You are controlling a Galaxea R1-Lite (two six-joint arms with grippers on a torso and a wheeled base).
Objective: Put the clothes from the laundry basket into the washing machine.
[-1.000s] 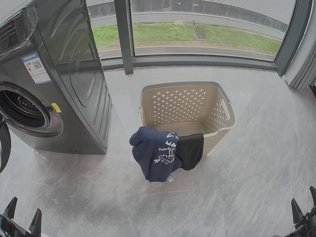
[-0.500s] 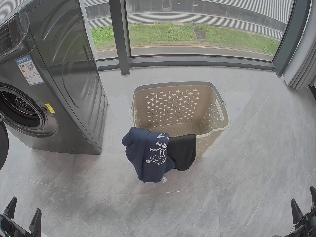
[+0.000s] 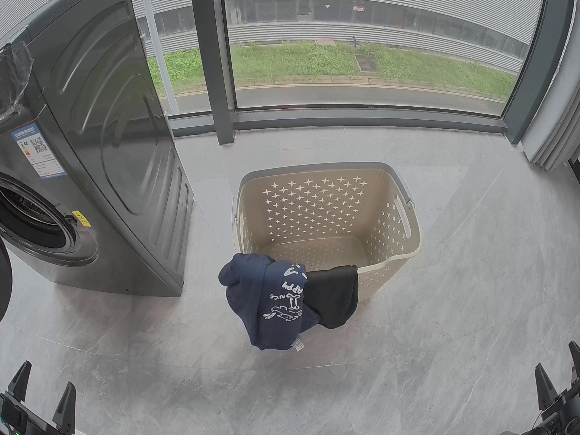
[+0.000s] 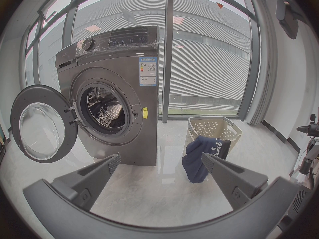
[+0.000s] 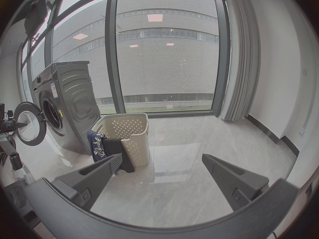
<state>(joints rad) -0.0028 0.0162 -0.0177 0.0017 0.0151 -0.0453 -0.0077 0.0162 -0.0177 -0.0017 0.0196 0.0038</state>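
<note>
1. The beige laundry basket (image 3: 406,211) stands on the grey floor (image 3: 459,309) toward its window edge, near the washing machine (image 3: 115,152) but apart from it.
2. A navy print garment (image 3: 269,303) and a black garment (image 3: 333,294) hang side by side over the basket's near rim, touching.
3. The machine's round door (image 4: 41,123) stands open, baring the drum (image 4: 104,108).
4. The left tool (image 4: 160,156) and right tool (image 5: 161,156) sit high over the floor, jaws apart, holding nothing.

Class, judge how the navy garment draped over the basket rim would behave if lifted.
Probably floppy: the navy garment sags limply over the laundry basket rim. Hanging mostly outside, it would likely slide off with a tug.
</note>
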